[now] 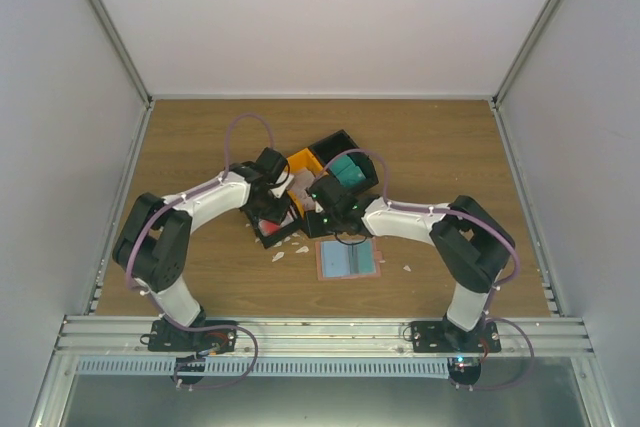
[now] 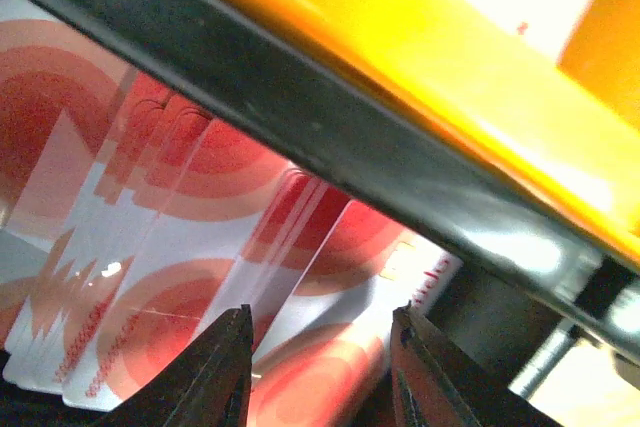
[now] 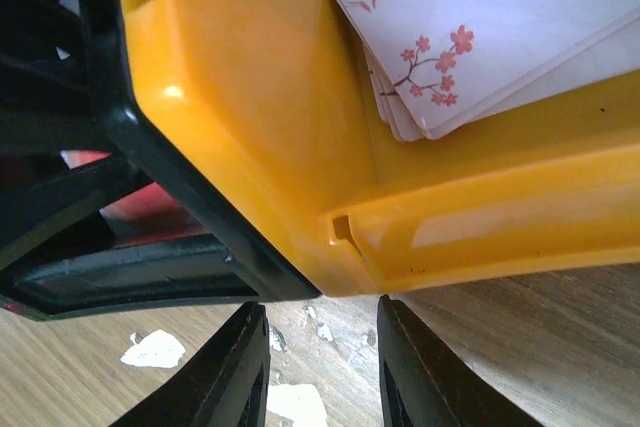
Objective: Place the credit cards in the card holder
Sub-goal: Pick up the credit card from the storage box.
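Picking a card looks to be the step in hand, since both arms reach into the row of bins. Left pincer (image 2: 322,332): spread, nothing between its tips, hanging just above the red-blobbed cards (image 2: 170,277). These lie fanned and overlapping in the black bin (image 2: 300,97). Right pincer (image 3: 320,322): also spread and empty, but outside the orange bin (image 3: 250,97). It sits low by the bin's wall, over bare tabletop (image 3: 500,347) and white scraps (image 3: 150,349).

To do it well, the left arm should single out the topmost card of the fan. It should catch an exposed edge rather than press flat on the pile. The bin wall stands close, leaving little room to tilt. Likely risk: two cards lifting together. The right arm would need to clear the orange wall before coming down on the pale blossom cards (image 3: 500,37) stacked in the corner inside.

Cards: thin, glossy, stiff-looking, with red rings on white and a row of digits along one edge. Teal cards (image 1: 349,169) sit in a second black bin (image 1: 335,142), farther back. Card holder (image 1: 348,260) lies open and flat on the tabletop, nearer than the bins, between the two arms and apart from both pincers. Too small to tell whether any pocket is filled.
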### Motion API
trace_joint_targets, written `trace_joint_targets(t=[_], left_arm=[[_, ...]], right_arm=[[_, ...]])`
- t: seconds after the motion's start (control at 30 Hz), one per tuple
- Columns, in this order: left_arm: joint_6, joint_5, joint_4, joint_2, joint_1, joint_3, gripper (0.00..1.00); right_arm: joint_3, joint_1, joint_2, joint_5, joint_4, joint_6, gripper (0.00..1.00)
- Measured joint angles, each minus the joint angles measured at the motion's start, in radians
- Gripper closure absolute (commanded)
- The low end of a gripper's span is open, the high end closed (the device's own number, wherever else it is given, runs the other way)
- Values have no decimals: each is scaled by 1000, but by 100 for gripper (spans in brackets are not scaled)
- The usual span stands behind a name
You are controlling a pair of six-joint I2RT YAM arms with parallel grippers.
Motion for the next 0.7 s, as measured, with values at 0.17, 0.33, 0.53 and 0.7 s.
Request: trace_joint_targets(t=[0.17, 0.33, 0.53, 0.7], left_arm=[[-33, 53, -18, -59, -7, -2, 60], [-61, 106, -19, -100, -18, -19, 60], [-86, 153, -9, -143, -32, -59, 60], [-97, 188, -14, -160, -35, -94, 58]], right_arm=[[6, 0, 9, 0, -1, -3, 68], [6, 0, 11, 0, -4, -7, 68], [5, 0, 10, 1, -6, -6, 68], [-3, 0, -3, 2, -8, -6, 68]])
